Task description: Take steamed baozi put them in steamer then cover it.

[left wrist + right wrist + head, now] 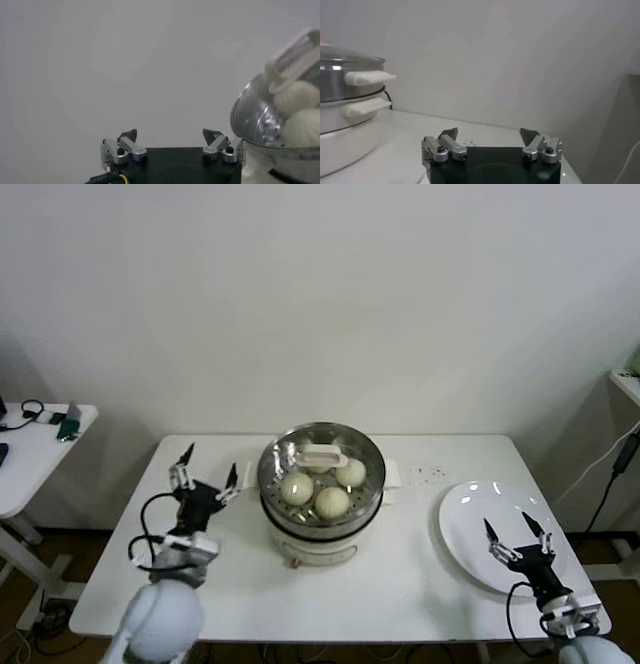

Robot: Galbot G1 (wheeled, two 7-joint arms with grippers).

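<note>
Our buns [331, 501] sit in the steamer [321, 484] under its lid [320, 456]; left gripper [204, 474] and right gripper [518, 533] spread, empty — job apparently finished.

shiny metal, clear glass, matt dough

the steamer [320, 484] is polished steel on glossy white plastic; its lid [322, 454] looks like clear glass; the baozi [332, 501] look smooth, matt.

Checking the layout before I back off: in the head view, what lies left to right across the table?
left gripper → steamer, lid on and baozi inside → plate → right gripper.
</note>
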